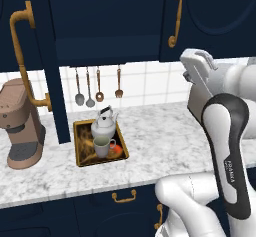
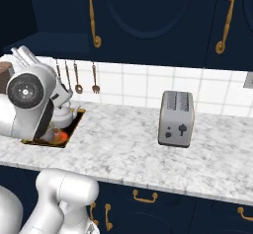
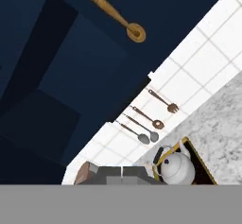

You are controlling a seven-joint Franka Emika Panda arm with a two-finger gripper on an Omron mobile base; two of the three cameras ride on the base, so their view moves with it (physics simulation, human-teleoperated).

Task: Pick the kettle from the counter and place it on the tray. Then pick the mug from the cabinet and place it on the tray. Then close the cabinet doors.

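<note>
The silver-white kettle (image 1: 104,124) and the grey-beige mug (image 1: 102,146) both stand inside the gold-rimmed tray (image 1: 78,151) on the marbled counter (image 1: 165,136). Above them the navy cabinet (image 1: 110,21) is open. Its left door (image 1: 50,81) is swung out toward me, edge on, and its right door (image 1: 192,16) lies flush. My gripper (image 1: 206,60) is raised at the right, level with the cabinet's bottom edge and well above the counter. In the hand view the fingertips (image 3: 108,175) meet, shut on nothing, with the kettle (image 3: 177,167) beyond them. The hand (image 2: 24,55) partly hides the kettle (image 2: 64,114).
A brown coffee machine (image 1: 20,126) stands left of the tray, under the open door's long brass handle (image 1: 22,56). Several utensils (image 1: 90,88) hang on the tiled wall behind the tray. A silver toaster (image 2: 176,118) sits farther right on the counter. Navy drawers (image 1: 122,201) run below.
</note>
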